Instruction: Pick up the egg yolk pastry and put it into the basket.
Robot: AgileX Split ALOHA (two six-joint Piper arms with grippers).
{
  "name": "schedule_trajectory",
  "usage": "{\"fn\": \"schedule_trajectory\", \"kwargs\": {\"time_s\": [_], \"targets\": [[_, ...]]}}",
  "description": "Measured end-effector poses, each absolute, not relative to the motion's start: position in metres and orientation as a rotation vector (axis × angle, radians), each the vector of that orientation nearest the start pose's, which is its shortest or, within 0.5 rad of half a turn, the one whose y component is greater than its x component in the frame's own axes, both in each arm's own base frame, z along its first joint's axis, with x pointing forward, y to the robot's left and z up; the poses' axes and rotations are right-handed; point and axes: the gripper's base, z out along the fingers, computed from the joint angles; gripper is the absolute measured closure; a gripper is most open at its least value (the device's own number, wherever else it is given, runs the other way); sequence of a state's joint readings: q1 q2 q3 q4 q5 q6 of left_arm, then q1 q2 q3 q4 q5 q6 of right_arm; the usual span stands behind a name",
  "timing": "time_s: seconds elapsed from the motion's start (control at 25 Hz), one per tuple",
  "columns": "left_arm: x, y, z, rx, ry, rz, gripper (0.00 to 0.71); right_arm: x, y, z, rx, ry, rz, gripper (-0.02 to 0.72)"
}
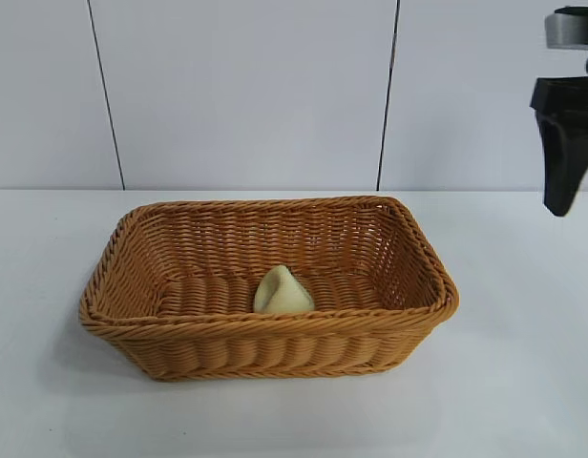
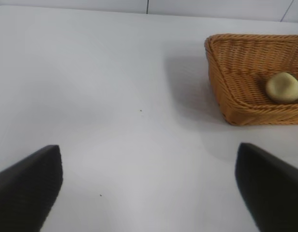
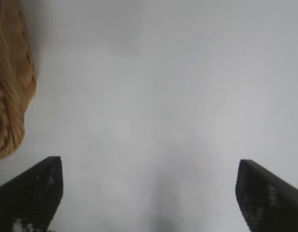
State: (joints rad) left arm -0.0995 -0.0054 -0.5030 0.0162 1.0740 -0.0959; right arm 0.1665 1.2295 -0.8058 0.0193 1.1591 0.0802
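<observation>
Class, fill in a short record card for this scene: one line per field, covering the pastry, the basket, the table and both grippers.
Pastry: egg yolk pastry lies inside the basket, near its front wall
Basket: basket sits on the table, upright
Table: white table
Right gripper: right gripper open, empty, raised to the basket's right
Left gripper: left gripper open, empty, over bare table beside the basket

the egg yolk pastry [image 1: 283,291] is a small pale cream-yellow lump with a matte surface, lying inside the basket [image 1: 179,348] on its woven floor, close against the inner side of the near long wall, about midway along it. the basket is a large rectangular orange-tan wicker one with sloped sides and a braided rim, standing upright on the white table.
</observation>
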Motion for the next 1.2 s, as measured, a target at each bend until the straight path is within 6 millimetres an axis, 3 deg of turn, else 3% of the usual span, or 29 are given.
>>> {"fn": "schedule_trajectory", "kwargs": {"time_s": [0.32,0.8,1.08,1.2], "targets": [[-0.006,0.002,0.277,0.003,2.051,-0.102,0.015,0.114,0.023,0.231,-0.309,2.867,0.057,0.008],[-0.006,0.002,0.277,0.003,2.051,-0.103,0.015,0.067,0.015,0.264,-0.295,2.471,0.092,0.008],[-0.006,0.002,0.277,0.003,2.051,-0.103,0.015,0.042,0.004,0.274,-0.093,2.308,0.027,0.008],[-0.006,0.002,0.277,0.003,2.051,-0.103,0.015,0.022,0.002,0.278,-0.054,2.177,0.006,0.008]]}}
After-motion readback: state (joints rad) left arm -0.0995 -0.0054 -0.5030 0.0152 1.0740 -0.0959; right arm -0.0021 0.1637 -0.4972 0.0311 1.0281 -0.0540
